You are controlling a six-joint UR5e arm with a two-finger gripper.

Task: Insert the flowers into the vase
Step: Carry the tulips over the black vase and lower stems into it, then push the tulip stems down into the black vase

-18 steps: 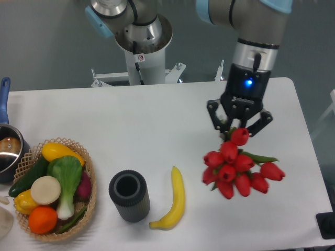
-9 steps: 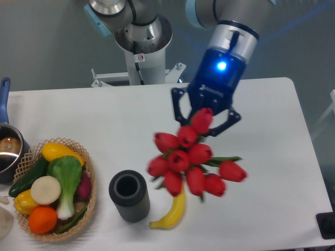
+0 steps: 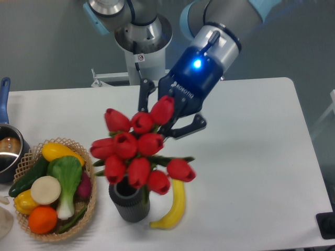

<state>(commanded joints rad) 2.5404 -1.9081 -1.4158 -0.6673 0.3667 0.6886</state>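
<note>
A bunch of red tulip flowers with green leaves hangs in the air over the dark grey ribbed vase, covering most of its round top. The lowest buds sit well above the vase's rim. My gripper is above and to the right of the vase, tilted, and shut on the flowers near the top bud; the stems are hidden behind the buds. The vase stands upright near the table's front edge.
A yellow banana lies just right of the vase. A wicker basket full of vegetables and fruit stands left of it. A pot with a blue handle sits at the far left edge. The arm's base is at the back.
The gripper has carried the flowers left across the table, from the right side to above the vase, and tilted as it went. Vase, banana and basket have not moved.
</note>
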